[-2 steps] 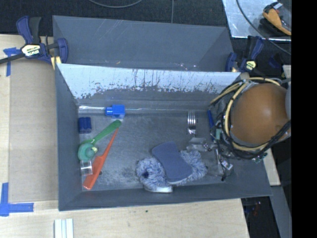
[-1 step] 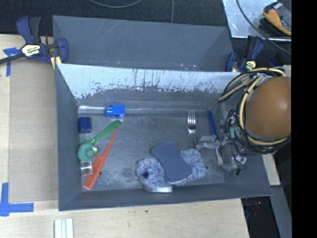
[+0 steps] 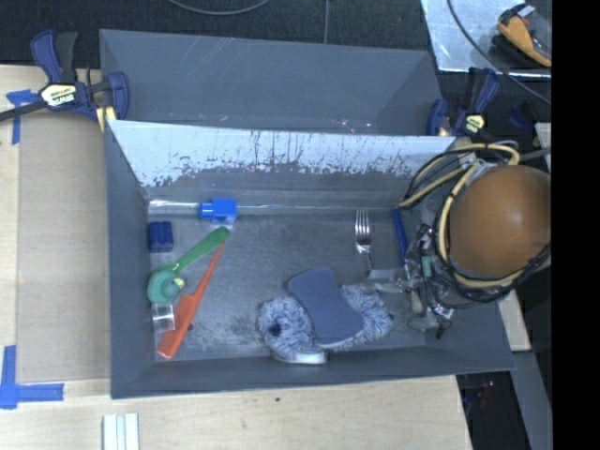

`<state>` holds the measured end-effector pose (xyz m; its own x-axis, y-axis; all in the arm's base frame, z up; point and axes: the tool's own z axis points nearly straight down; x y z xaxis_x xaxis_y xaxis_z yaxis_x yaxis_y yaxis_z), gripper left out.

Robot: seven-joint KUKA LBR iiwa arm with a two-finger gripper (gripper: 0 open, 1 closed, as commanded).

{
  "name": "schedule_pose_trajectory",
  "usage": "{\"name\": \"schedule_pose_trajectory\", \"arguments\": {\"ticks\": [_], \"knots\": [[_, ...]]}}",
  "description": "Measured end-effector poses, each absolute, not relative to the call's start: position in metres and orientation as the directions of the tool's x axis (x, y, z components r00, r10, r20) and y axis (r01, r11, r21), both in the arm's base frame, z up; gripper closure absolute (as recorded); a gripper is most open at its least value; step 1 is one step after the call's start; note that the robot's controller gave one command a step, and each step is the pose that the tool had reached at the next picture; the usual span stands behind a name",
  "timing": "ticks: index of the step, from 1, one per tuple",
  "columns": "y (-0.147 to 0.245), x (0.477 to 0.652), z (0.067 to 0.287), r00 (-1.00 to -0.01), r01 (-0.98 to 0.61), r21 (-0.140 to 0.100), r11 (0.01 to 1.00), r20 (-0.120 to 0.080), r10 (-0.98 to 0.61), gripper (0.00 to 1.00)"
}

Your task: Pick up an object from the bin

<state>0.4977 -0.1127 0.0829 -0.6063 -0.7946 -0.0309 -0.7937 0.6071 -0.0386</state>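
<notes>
The gripper (image 3: 409,291) sits low at the bin's (image 3: 281,92) right end beneath its orange wrist cover (image 3: 497,218) and looped cables, which hide whether it is open or closed, and nothing can be seen in its grasp. Just beside it lies a fuzzy grey slipper (image 3: 323,309), soft pile around a smooth blue-grey sole, probably the easiest catch. A thin metal fork (image 3: 363,232) lies flat nearby, while a green plastic spoon (image 3: 186,265) and orange stick (image 3: 190,306) rest together on the left.

Orange-covered wrist (image 3: 497,221) at right, cables (image 3: 441,181) looped around it, tool (image 3: 412,293) low, pointing left.
</notes>
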Motion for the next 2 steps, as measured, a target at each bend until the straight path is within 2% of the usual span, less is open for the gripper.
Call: {"name": "schedule_pose_trajectory", "arguments": {"ticks": [1,2], "knots": [[-0.1007,0.5030,0.0859,-0.744,-0.666,-0.038,0.745,-0.039,-0.667,1.00],[-0.1006,0.5030,0.0858,-0.743,-0.667,-0.038,0.744,-0.039,-0.668,1.00]]}}
